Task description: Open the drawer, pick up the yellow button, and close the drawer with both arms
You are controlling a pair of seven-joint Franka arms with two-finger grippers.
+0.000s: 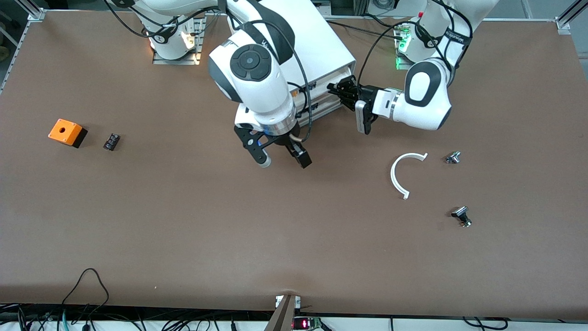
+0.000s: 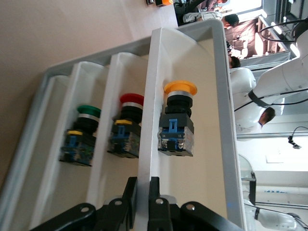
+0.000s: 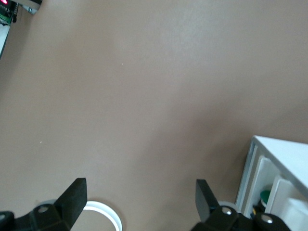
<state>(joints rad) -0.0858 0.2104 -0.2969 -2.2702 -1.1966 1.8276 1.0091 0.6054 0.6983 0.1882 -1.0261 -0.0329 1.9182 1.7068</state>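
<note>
- At the white four-drawer cabinet [image 1: 317,46], the left gripper [image 2: 142,197] has its fingers pinched on the topmost white drawer's [image 2: 149,125] front wall.
- Inside that drawer sits the orange-yellow capped button [image 2: 177,122].
- Over the brown surface [image 1: 183,220], the right gripper [image 1: 280,158] hangs, fingers spread.

I see two glossy white arms with black joint bands and looping black cables; my right end effector [image 1: 279,156] and left end effector [image 1: 342,91] are black, with silver screws.

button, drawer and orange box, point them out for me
button [image 2: 179,88]: left wrist view, on its orange-yellow cap.
drawer [image 2: 146,144]: left wrist view, on the white front wall, between the left gripper's fingers.
orange box [image 1: 64,131]: front view, on its top face beside the hole.
</note>
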